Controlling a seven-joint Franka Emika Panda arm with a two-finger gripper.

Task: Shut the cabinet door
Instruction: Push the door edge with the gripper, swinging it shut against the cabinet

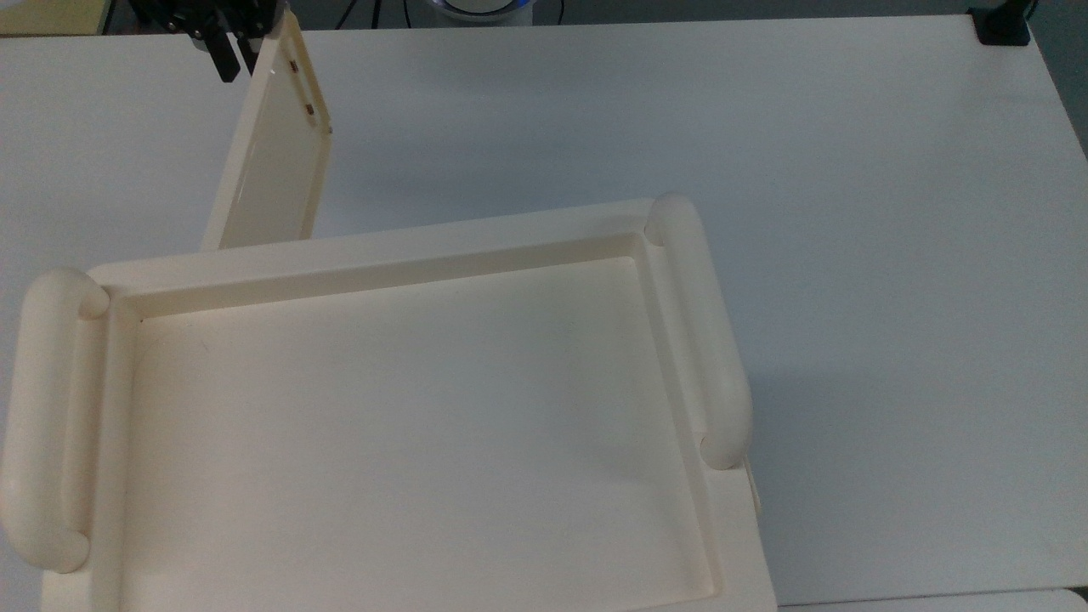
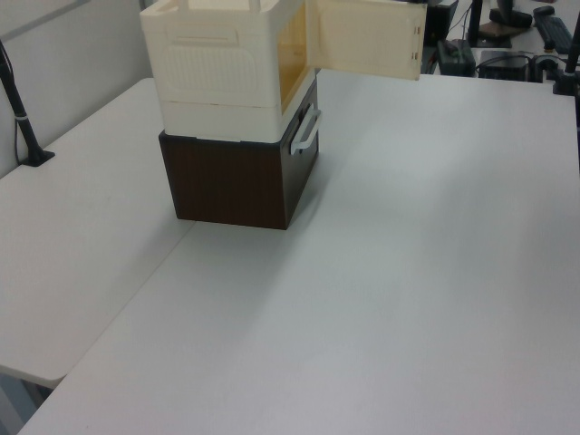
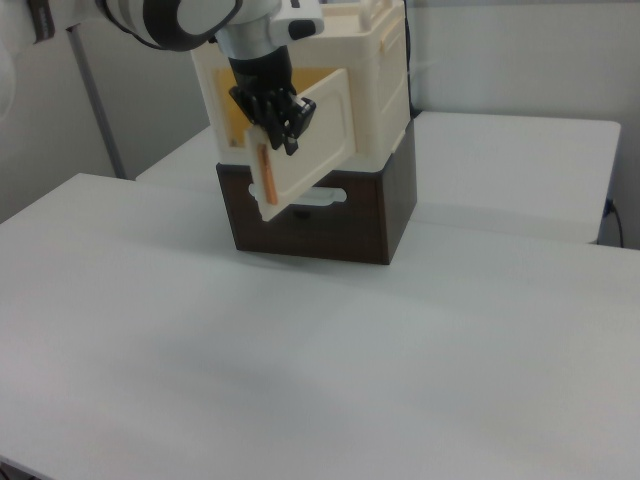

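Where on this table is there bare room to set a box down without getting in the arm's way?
The table is bare across the top view's right, from the cabinet to the table's edges, and in front of the brown box in the right view. It is crowded at the top view's upper left, where the tool meets the open cabinet door.

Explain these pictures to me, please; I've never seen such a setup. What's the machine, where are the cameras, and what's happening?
The machine is a robot arm with a two-finger gripper at its end. Three cameras watch: the top view looks straight down, the left and right views look across a white table from opposite sides. On the table sits a dark brown box, with a cream cabinet stacked on it. Its recessed tray top is what you see from above. The cabinet door stands partly open, and the gripper is at the door's free edge, apparently placed to push it shut. Nothing is being carried.
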